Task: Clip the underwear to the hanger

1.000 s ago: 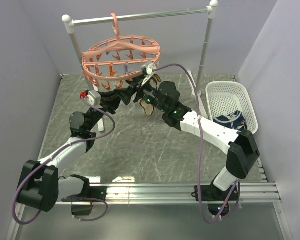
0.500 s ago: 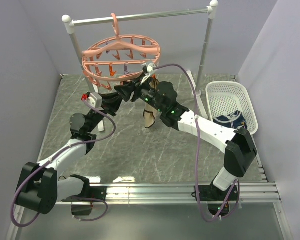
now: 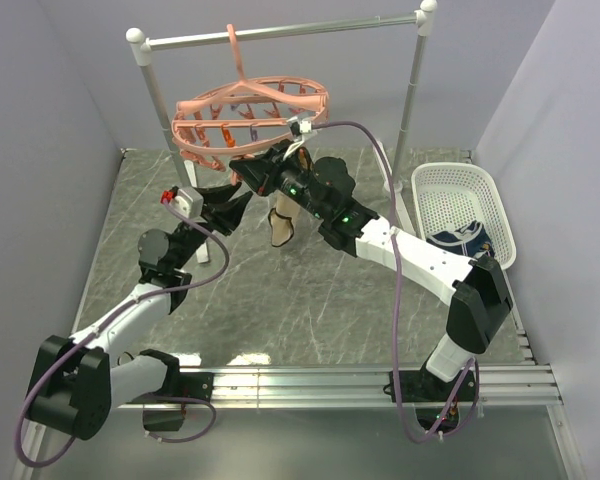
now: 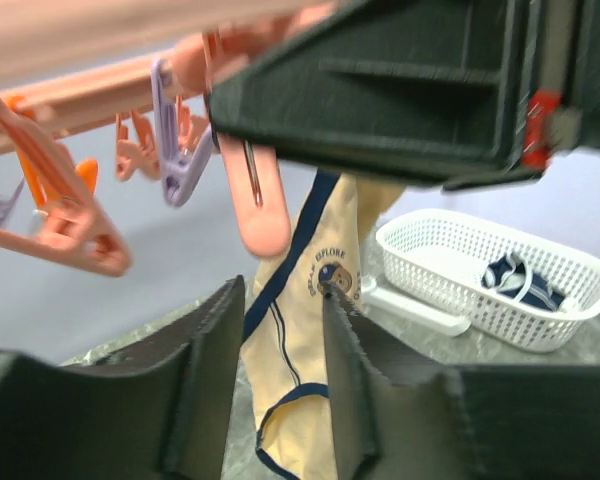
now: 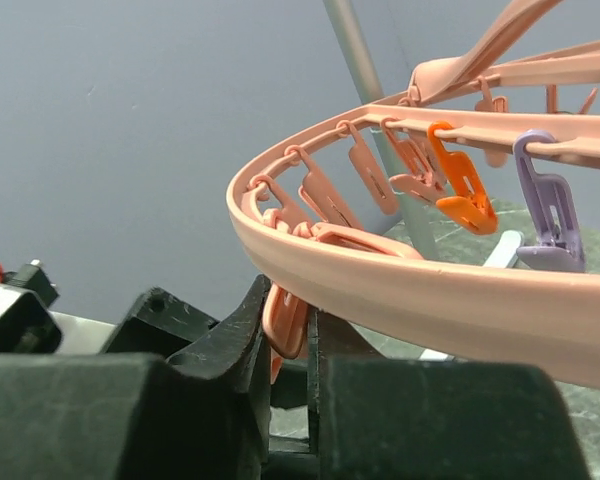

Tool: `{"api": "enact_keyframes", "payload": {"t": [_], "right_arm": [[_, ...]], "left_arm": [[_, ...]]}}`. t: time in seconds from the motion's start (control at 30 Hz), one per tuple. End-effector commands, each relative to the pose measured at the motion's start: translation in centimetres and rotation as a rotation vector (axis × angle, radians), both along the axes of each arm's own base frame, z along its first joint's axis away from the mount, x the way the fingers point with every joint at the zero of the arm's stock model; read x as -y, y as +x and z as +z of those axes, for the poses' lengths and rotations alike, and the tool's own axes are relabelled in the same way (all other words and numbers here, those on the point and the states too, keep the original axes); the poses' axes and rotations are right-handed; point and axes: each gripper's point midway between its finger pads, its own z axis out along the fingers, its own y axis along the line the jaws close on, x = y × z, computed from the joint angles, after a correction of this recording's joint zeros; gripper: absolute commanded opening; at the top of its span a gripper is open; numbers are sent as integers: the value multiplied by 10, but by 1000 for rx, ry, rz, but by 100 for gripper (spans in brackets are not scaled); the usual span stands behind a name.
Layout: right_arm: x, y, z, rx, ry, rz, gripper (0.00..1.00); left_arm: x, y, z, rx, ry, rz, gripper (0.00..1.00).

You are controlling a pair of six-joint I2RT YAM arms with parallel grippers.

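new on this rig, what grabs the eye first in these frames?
The salmon-pink hanger, a ring of dangling clips, is hooked on the rack bar at the back, with both arms reaching under its near rim. Beige underwear with navy trim hangs just below that rim, between the arms. The right tool pinches a pink clip under the ring, and the left tool stands open in front of the fabric.

The hanger is salmon pink, as are most of its clips, apart from a few in orange or lilac. The underwear is pale yellow-beige with navy trim, thin navy stripes and a small navy print. The basket is white lattice and holds a navy-and-white garment. The table is grey marble with pale veins.
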Motion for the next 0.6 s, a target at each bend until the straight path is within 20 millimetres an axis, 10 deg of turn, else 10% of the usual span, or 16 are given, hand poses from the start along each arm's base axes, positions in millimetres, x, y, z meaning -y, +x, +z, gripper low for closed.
{"api": "enact_keyframes", "payload": {"t": [0.0, 0.13, 0.57], "right_arm": [[7, 1, 22, -1, 57, -8, 0], [8, 2, 21, -6, 59, -9, 0], [17, -13, 40, 34, 73, 57, 0]], "left_arm": [[-4, -10, 19, 26, -51, 1, 43], [-2, -7, 20, 0, -46, -8, 44], [4, -37, -87, -490, -136, -253, 49]]}}
